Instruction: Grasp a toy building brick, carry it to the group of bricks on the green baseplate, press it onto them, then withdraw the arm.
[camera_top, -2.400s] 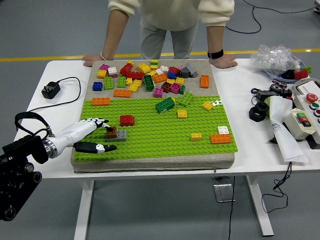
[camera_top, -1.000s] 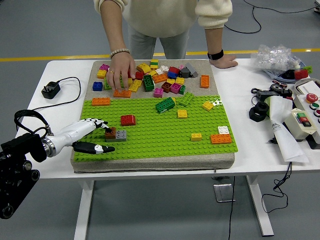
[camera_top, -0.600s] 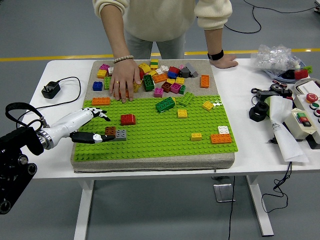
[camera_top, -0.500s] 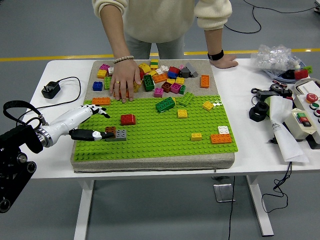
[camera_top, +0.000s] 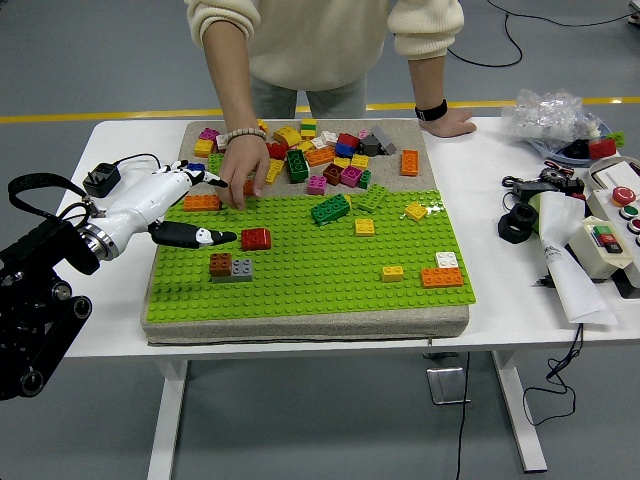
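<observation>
My left hand (camera_top: 215, 208) is open and empty, with white fingers spread. It hovers over the left edge of the green baseplate (camera_top: 320, 275), beside an orange brick (camera_top: 201, 202). A brown brick (camera_top: 220, 264) joined to a grey brick (camera_top: 241, 268) sits on the plate in front of the hand, apart from it. A red brick (camera_top: 255, 238) stands just right of my thumb. Loose bricks (camera_top: 320, 155) lie piled on the pad behind the plate. A person's hand (camera_top: 240, 165) presses down near an orange brick at the pile's front edge.
Several bricks stand scattered on the plate, among them green (camera_top: 330, 209), yellow (camera_top: 393, 272) and orange (camera_top: 441, 277). A black charger (camera_top: 101, 178) with cable lies at the left. A control box (camera_top: 610, 235), black parts (camera_top: 518, 225) and a plastic bag (camera_top: 550, 112) crowd the right. The person's other hand (camera_top: 447, 122) rests on the table.
My left hand has lifted off the brown and grey bricks and moved back toward the far left of the plate. The person's hand came down onto the pile's front edge.
</observation>
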